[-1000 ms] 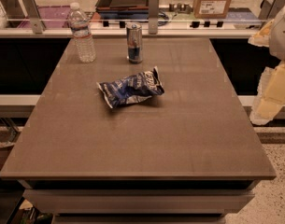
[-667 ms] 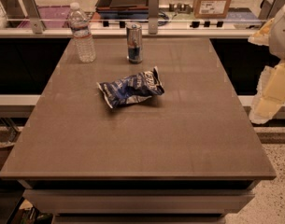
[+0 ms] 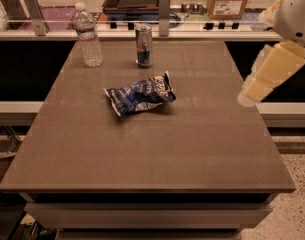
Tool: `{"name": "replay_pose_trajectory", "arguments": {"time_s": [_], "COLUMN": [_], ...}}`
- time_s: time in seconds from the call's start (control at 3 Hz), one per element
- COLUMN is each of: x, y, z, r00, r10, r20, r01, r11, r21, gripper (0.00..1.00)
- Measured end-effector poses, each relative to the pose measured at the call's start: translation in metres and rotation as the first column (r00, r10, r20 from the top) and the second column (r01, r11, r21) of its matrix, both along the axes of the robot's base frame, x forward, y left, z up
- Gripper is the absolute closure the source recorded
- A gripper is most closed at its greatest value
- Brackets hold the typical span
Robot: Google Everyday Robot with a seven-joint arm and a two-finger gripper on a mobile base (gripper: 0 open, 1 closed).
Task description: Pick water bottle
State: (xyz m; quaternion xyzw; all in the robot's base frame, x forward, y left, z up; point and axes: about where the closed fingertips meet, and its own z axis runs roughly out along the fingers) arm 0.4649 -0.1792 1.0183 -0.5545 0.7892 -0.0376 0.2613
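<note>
From above the near edge, the one camera looks down across the whole tabletop point(image 3: 142, 154) toward the counter point(image 3: 242, 34) behind. The gripper point(image 3: 250, 94) hangs at far right, beside the tabletop's right edge.

Clear white-capped water bottle point(image 3: 88, 34); silver-blue can point(image 3: 143, 45); blue-white bag point(image 3: 140, 94); cream hand point(image 3: 254, 89) (right edge); brown table point(image 3: 167, 149).

Warm, rather dim light comes from above. The table point(image 3: 142, 154) has a faint sheen on its far part, and the bag point(image 3: 140, 93) casts a soft shadow. The gripper point(image 3: 249, 95), at the right edge beside the table, looks pale and bright.
</note>
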Motion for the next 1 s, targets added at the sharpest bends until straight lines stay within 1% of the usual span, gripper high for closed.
{"name": "replay_pose_trajectory", "arguments": {"time_s": [0.33, 0.67, 1.0], "x": [0.016, 0.032, 0.054], "y": [0.024, 0.051, 0.077], "z": [0.020, 0.033, 0.035], "r00": [0.9958, 0.9870, 0.9795], "r10": [-0.010, 0.005, 0.022], "r20": [0.092, 0.161, 0.200], "r01": [0.000, -0.041, -0.091], "r11": [0.994, 0.975, 0.936], "r21": [0.108, 0.221, 0.339], "gripper": [0.00, 0.00, 0.00]}}
